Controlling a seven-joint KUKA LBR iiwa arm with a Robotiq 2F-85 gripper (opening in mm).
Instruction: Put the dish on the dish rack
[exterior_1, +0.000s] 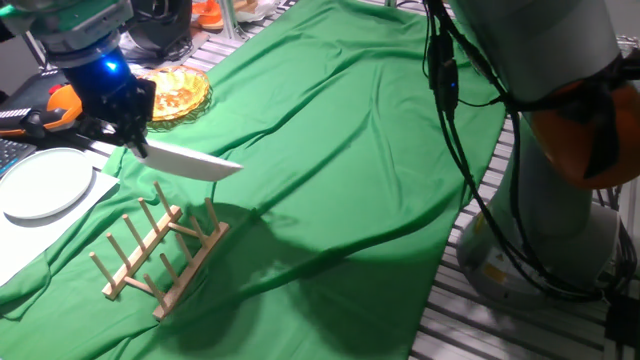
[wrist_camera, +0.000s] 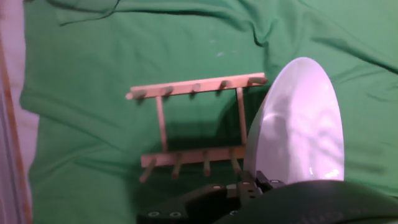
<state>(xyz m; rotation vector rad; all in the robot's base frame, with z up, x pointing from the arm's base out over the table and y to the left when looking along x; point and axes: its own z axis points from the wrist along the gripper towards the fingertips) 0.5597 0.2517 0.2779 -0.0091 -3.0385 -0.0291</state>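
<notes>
My gripper (exterior_1: 138, 143) is shut on the rim of the dish (exterior_1: 190, 161), a plain white plate held nearly edge-on in the air above the green cloth. The plate juts out to the right of the fingers. In the hand view the dish (wrist_camera: 298, 127) fills the right side, seen from its underside, with the gripper (wrist_camera: 252, 183) clamped on its near edge. The dish rack (exterior_1: 160, 248), light wood with upright pegs, stands on the cloth just below and in front of the plate. From the hand camera the dish rack (wrist_camera: 196, 124) lies directly left of the plate.
A paler flat plate (exterior_1: 42, 183) rests on a white sheet at the left edge. An orange-yellow glass dish (exterior_1: 175, 92) sits behind the gripper. The robot base (exterior_1: 545, 170) and its cables (exterior_1: 450, 110) stand at the right beyond the green cloth (exterior_1: 340, 150).
</notes>
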